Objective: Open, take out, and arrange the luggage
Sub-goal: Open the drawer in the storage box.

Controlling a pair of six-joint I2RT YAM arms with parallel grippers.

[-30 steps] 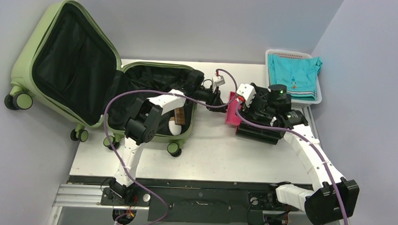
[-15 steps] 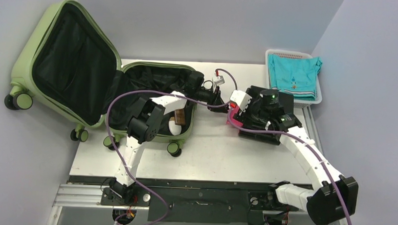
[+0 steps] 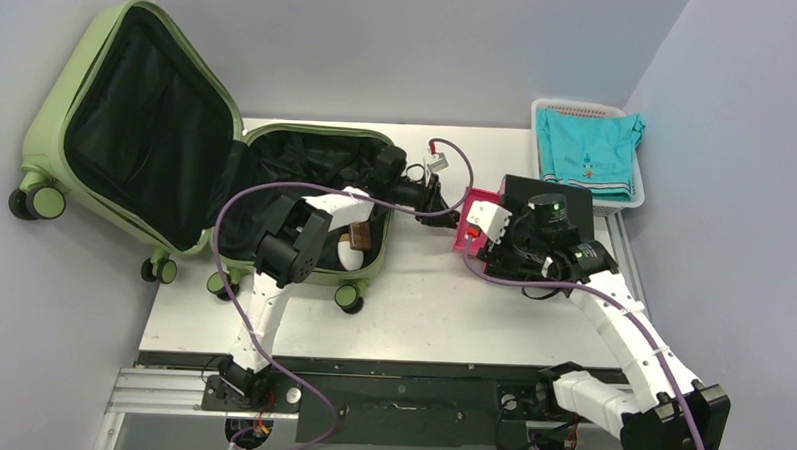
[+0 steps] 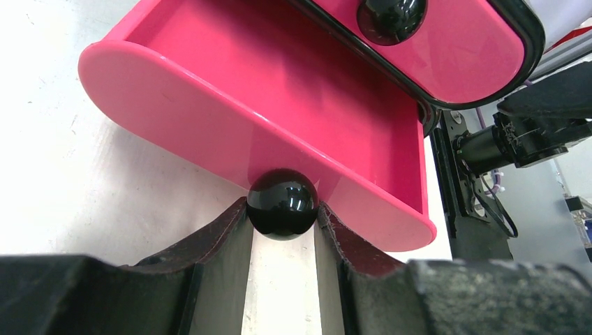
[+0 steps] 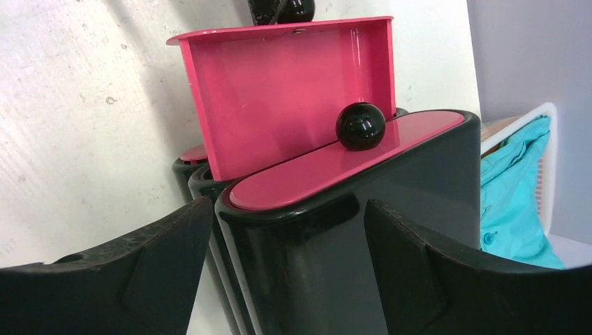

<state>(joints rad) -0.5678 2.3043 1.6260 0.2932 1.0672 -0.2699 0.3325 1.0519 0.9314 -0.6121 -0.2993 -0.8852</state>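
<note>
Luggage (image 3: 148, 126) open, left of jaws holding knob (image 4: 283, 202).

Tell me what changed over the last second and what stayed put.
The right gripper drew back toward the near edge, uncovering the top of the black drawer case below it; the case seems shifted toward the white basket. No grasp or release shows. Unchanged: the left gripper shut on the black knob of the pink drawer, and the open green suitcase.
</note>
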